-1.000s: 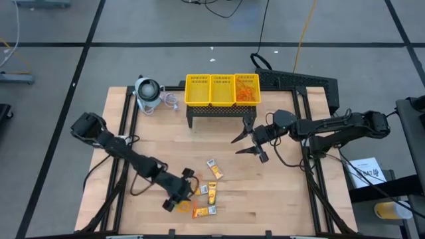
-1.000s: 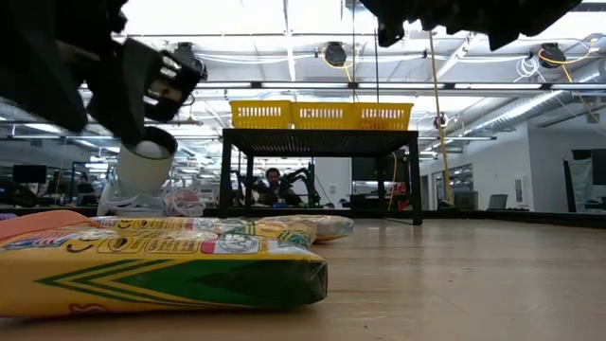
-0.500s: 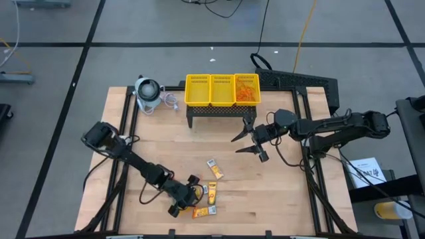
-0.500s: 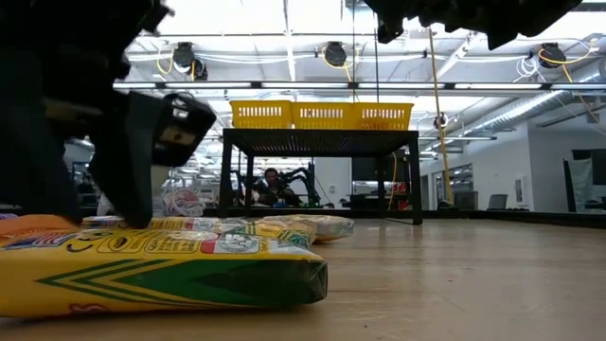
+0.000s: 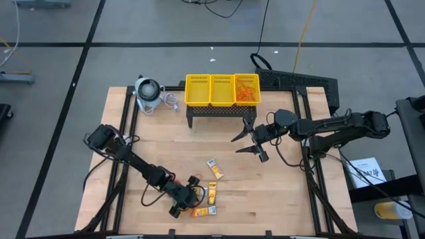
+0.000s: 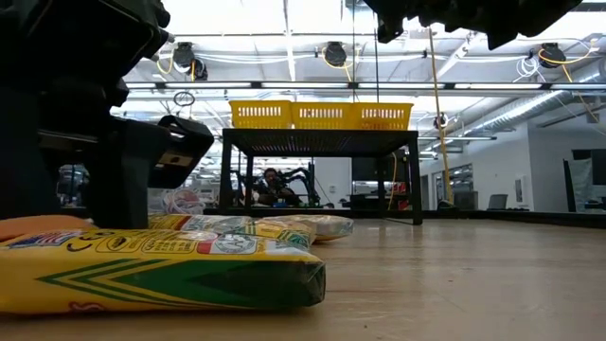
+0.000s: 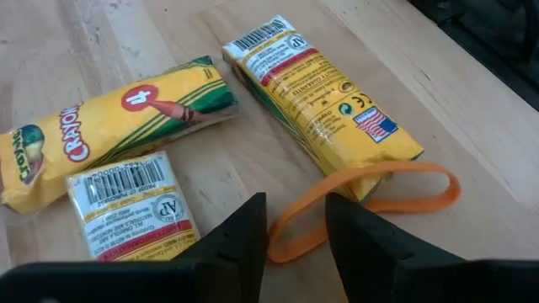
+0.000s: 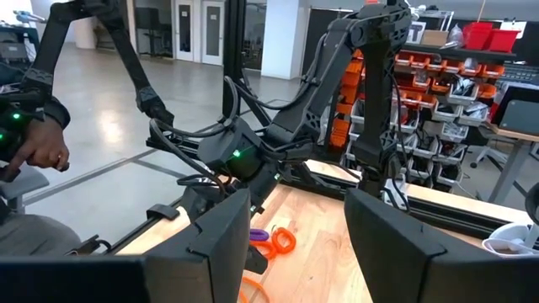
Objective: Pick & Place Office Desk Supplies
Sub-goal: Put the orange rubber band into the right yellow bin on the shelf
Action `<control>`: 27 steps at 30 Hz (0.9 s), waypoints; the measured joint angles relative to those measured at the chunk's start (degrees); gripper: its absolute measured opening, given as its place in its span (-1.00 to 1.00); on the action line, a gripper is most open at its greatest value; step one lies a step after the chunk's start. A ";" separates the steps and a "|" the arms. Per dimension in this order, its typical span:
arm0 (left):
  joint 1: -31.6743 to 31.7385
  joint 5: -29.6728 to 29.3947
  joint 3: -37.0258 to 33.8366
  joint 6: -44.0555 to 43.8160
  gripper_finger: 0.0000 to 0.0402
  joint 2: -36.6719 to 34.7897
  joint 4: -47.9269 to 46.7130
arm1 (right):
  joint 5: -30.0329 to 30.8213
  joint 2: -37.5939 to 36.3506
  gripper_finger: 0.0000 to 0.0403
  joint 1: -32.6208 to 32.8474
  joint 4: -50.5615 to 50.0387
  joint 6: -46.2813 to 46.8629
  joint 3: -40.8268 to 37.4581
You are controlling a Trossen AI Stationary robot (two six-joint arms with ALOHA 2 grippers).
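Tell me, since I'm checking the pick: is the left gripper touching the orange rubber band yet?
Cannot tell. In the left wrist view the left gripper straddles the orange rubber band, but no contact or gap shows plainly.

Left arm stretched low across the near side of the table, left gripper (image 5: 184, 201) close to the surface, fingers (image 7: 238, 244) parted a little, apparently empty, though hard to be sure. Right arm reaching in from the right edge, right gripper (image 5: 247, 138) raised, fingers about half open.

Bare wood between crayon packets (image 5: 211, 194) and basket (image 5: 222, 90).
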 joint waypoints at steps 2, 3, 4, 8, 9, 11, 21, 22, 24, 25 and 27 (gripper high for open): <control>0.02 -0.06 0.00 -0.03 -0.45 0.01 -0.15 | 0.00 0.00 -0.07 0.00 0.00 0.00 0.00; 0.03 -0.16 0.00 -0.03 -0.51 0.02 -0.18 | 0.00 0.00 -0.07 0.00 0.00 0.00 0.00; 0.05 -0.21 0.00 -0.03 -0.58 0.02 -0.20 | 0.00 0.00 -0.07 0.00 0.00 0.00 0.00; 0.45 -0.39 0.00 -0.24 -0.90 0.03 -0.30 | 0.00 0.00 -0.07 0.00 -0.12 0.00 0.00; 0.66 -0.31 0.00 -0.62 -0.95 -0.20 -0.61 | 0.00 0.00 -0.07 0.00 -0.15 0.01 0.00; 0.92 -0.31 -0.08 -1.49 -0.94 -0.98 -1.56 | 0.00 -0.01 -0.07 0.00 -0.15 0.02 0.00; 1.33 -7.23 -0.15 1.67 -0.94 -14.42 -12.48 | 1.57 0.00 -0.07 0.04 -1.21 4.01 0.00; 1.36 -9.34 -0.15 2.67 -0.92 -16.22 -13.24 | 1.53 0.00 -0.07 0.05 -1.67 4.61 0.00; 1.43 -13.69 -0.15 5.49 -0.92 -19.41 -13.40 | 1.49 -0.02 -0.07 0.09 -2.94 5.47 0.02; 1.55 -16.10 -0.15 7.52 -0.93 -20.86 -13.44 | 1.46 0.00 -0.07 0.09 -3.69 5.70 0.02; 2.04 -20.52 -0.15 11.69 -0.97 -23.36 -12.79 | 1.48 0.00 -0.07 0.10 -5.18 6.38 0.00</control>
